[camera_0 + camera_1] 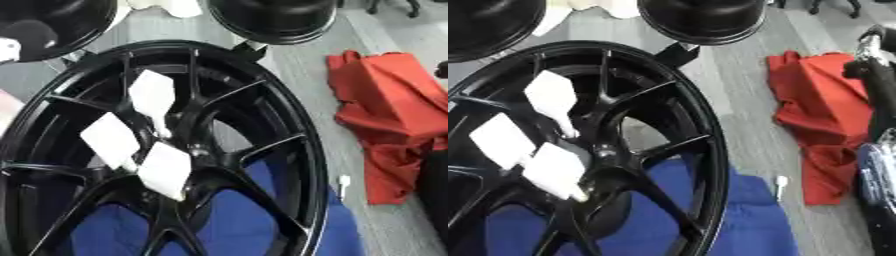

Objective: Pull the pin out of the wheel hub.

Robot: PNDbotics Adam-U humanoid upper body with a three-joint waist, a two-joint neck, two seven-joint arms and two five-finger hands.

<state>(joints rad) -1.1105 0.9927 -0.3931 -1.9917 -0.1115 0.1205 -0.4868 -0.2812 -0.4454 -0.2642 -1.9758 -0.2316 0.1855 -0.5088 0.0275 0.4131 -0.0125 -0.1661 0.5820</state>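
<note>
Wheel hub (194,150): centre of a glossy black multi-spoke wheel (302,135), which lies tilted over a blue cloth (236,222) on the grey floor (302,70).
Pins: three, each with a flat white matte tab, upper (153,94), left (109,139) and lower (166,170). Their thin stems converge on the hub between the spokes.
Robot hand, right: only a black arm with silver joints (875,90) shows at the right edge, well apart from the wheel. Whether the robot hand is open or closed cannot be told.
Robot hand, left: not visible.
Step in hand: approach and grasp, judged not yet begun.
Procedure: select one tab, pinch its flat faces and draw along the stem axis, away from the hub. Avoid sideways load, since the stem looks thin.
Caution: tabs sit close together and neighbours may snag.
Surroundings: crumpled red cloth (385,110) to the right, and a small white piece (344,182) beside the blue cloth.
</note>
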